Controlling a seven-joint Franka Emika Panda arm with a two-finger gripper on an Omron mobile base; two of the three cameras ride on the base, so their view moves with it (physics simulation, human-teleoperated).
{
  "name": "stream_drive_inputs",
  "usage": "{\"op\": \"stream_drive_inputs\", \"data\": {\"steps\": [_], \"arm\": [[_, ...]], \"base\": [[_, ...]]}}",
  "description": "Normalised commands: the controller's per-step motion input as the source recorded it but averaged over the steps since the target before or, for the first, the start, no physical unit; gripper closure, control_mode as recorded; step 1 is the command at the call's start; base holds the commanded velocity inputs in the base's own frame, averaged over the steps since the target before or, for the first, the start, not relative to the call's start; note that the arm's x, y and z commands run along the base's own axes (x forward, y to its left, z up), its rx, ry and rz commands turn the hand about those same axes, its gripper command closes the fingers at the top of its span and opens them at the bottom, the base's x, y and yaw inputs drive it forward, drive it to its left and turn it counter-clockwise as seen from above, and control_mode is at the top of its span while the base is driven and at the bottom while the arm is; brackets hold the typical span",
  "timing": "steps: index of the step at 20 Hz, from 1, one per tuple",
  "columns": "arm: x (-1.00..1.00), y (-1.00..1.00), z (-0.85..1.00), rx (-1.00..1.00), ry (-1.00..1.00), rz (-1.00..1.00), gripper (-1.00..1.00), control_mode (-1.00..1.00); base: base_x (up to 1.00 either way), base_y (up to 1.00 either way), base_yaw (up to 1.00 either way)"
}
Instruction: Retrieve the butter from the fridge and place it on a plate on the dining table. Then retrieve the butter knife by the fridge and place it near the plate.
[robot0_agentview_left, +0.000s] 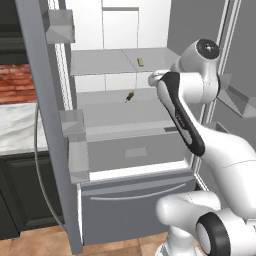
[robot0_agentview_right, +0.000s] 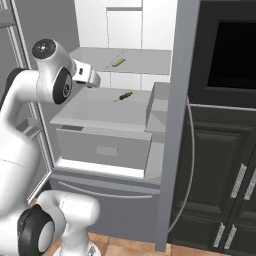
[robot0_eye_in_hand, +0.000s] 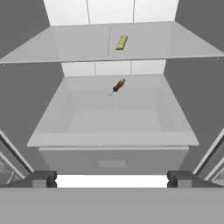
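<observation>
Fridge (robot0_agentview_left: 50, 125) stood open, both doors swung out, white interior and grey shelves exposed. Butter (robot0_eye_in_hand: 121, 42) lay on the upper shelf (robot0_eye_in_hand: 65, 46), about midway back, slightly right of middle in the hand view; seen too as a small tan stick in the left base view (robot0_agentview_left: 140, 62) and the right base view (robot0_agentview_right: 118, 62). One shelf down, a small brown-and-red thing with a thin point (robot0_eye_in_hand: 118, 85) lay tilted near the back wall, well below the butter and apart from it; too small to name. Below that, a closed grey drawer (robot0_eye_in_hand: 113, 159) with a flat pull.

Gripper (robot0_eye_in_hand: 112, 178) held in front of the open fridge, about level with the upper shelf, jaws spread wide, nothing between them. Fingertips (robot0_eye_in_hand: 40, 178) well short of both shelves, touching nothing. Arm (robot0_agentview_left: 182, 117) bent ahead of the right door, hand reaching inward toward the shelves.

Marble counter (robot0_agentview_left: 17, 125) backed by red brick seen left of the fridge; dark cabinets (robot0_agentview_right: 220, 165) to its right.
</observation>
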Motion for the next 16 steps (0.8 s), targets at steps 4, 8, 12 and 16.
{"op": "stream_drive_inputs", "data": {"steps": [4,8,12,16], "arm": [[0.18,0.00,0.00,0.00,0.00,0.00,-1.00,-1.00],[0.04,0.00,0.00,0.00,0.00,0.00,-1.00,1.00],[0.00,0.00,0.00,0.00,0.00,0.00,-1.00,1.00],[0.00,0.00,0.00,0.00,0.00,0.00,-1.00,1.00]], "base": [[0.00,0.00,0.00],[0.13,0.00,0.00],[0.94,0.00,-0.05],[0.60,-0.03,-0.03]]}}
